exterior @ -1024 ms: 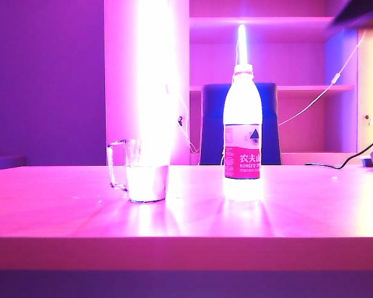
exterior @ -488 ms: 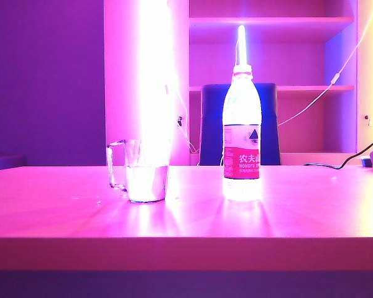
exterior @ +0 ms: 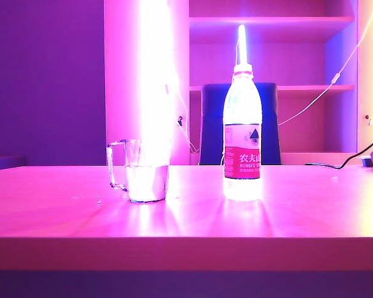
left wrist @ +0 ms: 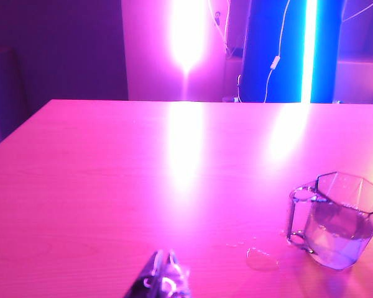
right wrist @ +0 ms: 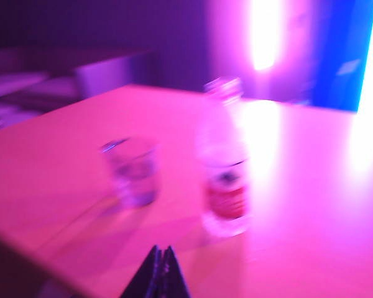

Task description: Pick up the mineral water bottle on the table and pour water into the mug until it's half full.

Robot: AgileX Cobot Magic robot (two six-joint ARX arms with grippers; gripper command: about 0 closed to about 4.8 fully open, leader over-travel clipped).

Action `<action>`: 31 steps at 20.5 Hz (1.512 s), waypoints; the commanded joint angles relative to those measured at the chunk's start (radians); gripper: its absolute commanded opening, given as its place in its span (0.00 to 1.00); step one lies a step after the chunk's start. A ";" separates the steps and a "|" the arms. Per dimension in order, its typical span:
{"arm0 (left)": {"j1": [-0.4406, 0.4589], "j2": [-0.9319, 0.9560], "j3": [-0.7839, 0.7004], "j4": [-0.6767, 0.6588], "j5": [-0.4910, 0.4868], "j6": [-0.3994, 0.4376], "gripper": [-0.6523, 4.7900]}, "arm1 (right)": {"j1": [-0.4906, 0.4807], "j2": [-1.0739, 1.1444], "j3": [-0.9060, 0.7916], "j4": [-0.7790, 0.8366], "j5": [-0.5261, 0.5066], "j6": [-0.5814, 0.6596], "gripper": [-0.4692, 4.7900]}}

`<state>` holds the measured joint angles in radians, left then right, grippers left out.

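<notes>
You have one mineral water bottle [exterior: 242, 133], one mug [exterior: 141, 170] and two pincers to account for. Neither pincer shows in the exterior view; each appears only in its own wrist view.

The left pincer [left wrist: 163, 280] hangs above the tabletop [exterior: 298, 211] with its fingertips pressed together and nothing between them. From it, the mug [left wrist: 336, 220] stands ahead and off to one side, well apart. A small wet patch [left wrist: 261, 257] lies on the surface between the pincer and the mug, nearer the mug's handle. The wide stretch of tabletop [left wrist: 112, 186] ahead of this pincer is bare as far as the far edge.

The right pincer [right wrist: 161, 271] is likewise pinched shut and holds nothing. That view is blurred, but you can make out the mineral water bottle [right wrist: 224, 162] upright just ahead of it and the mug [right wrist: 130, 171] beyond, to the bottle's side. The two stand apart, not touching.

In the exterior view both containers sit well back from the front edge, with open tabletop in front and a clear gap between them. The bottle carries no cap and glows with water [exterior: 242, 102] high up its body. The mug holds water [exterior: 147, 182] to roughly half its height, with its handle turned away from the bottle.
</notes>
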<state>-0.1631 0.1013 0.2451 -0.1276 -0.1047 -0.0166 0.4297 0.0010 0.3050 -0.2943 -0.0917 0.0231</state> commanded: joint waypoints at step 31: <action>0.000 0.000 -0.111 0.054 0.015 -0.002 0.11 | -0.524 -0.003 -0.249 0.269 -0.015 -0.024 0.09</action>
<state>-0.1631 0.1009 0.1322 -0.0830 -0.0933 -0.0185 -0.0914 0.0002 0.0696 -0.0257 -0.1059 0.0051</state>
